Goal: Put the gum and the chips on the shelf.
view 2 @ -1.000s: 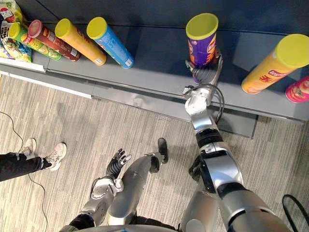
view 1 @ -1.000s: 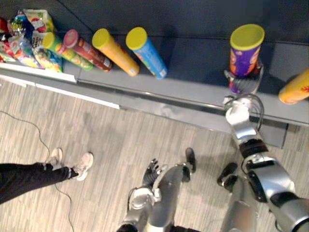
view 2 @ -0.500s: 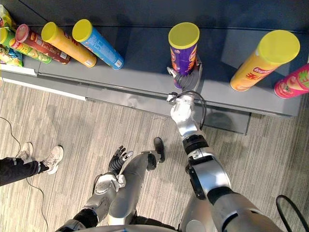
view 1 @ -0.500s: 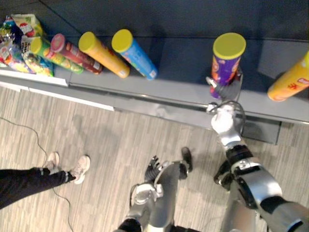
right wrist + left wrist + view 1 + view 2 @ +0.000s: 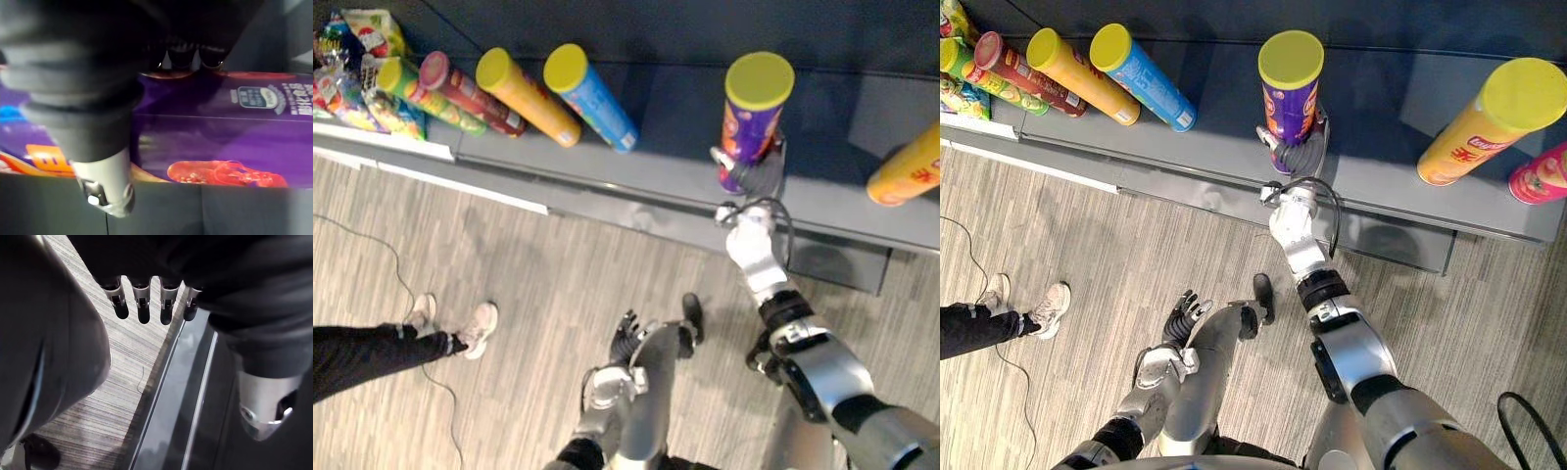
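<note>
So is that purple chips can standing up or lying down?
Upright: the purple chips can stands on its base on the shelf, yellow lid up, the right robot hand gripping its lower part.

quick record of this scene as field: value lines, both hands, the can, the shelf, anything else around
right hand: curled round the lower part of the purple chips can
purple chips can: upright on the dark shelf, yellow lid on
left hand: beside the robot's thigh, fingers relaxed, holding nothing
shelf, robot's left of the can: blue can, orange can, red can in a row
shelf, robot's right of the can: yellow-orange can, pink can
floor: person's shoes
</note>
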